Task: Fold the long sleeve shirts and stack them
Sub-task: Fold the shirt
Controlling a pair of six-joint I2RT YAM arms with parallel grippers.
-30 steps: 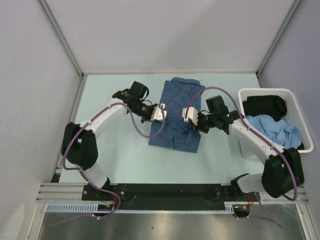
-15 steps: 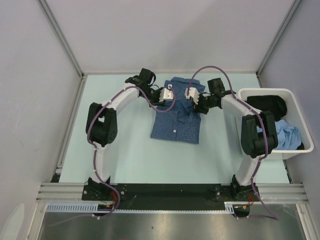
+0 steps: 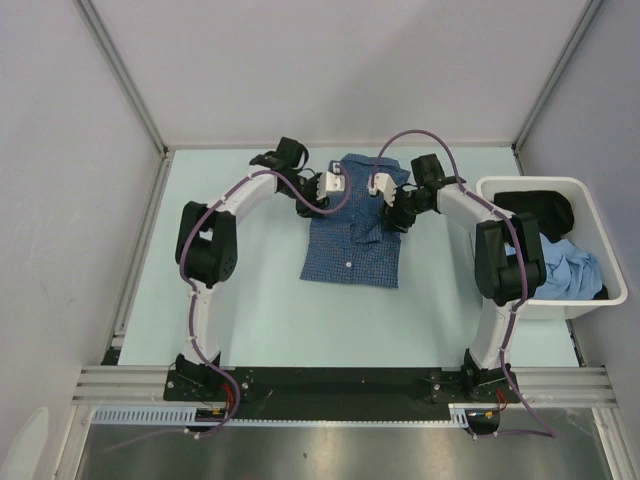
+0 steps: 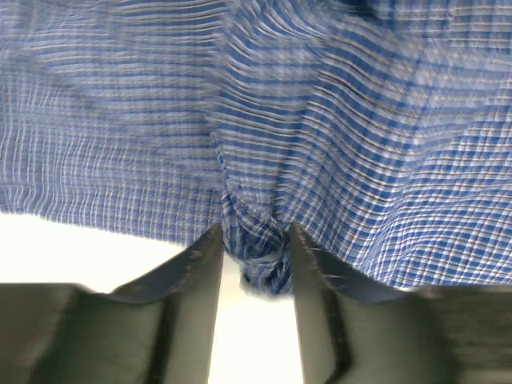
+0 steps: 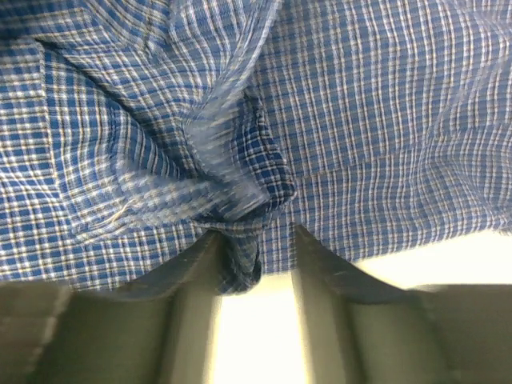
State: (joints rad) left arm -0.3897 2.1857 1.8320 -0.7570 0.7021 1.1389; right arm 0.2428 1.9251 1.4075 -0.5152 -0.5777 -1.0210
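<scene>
A dark-blue checked long sleeve shirt lies folded on the pale table, collar end far from me. Both grippers sit about halfway along it. The left gripper is over the left side and the right gripper over the right. In the left wrist view the left gripper has its jaws parted around a loose wad of shirt cloth. The right gripper is also open; a bunched fold leans on one finger, clear of the other.
A white bin stands at the right edge of the table, holding a black garment and a light-blue garment. Grey walls enclose the table on three sides. The right arm's elbow is close to the bin.
Both arms swept away from me, drawing the cloth at the shirt's middle a little way along, so the shirt now lies shorter. Both pairs of jaws went from shut to parted.
</scene>
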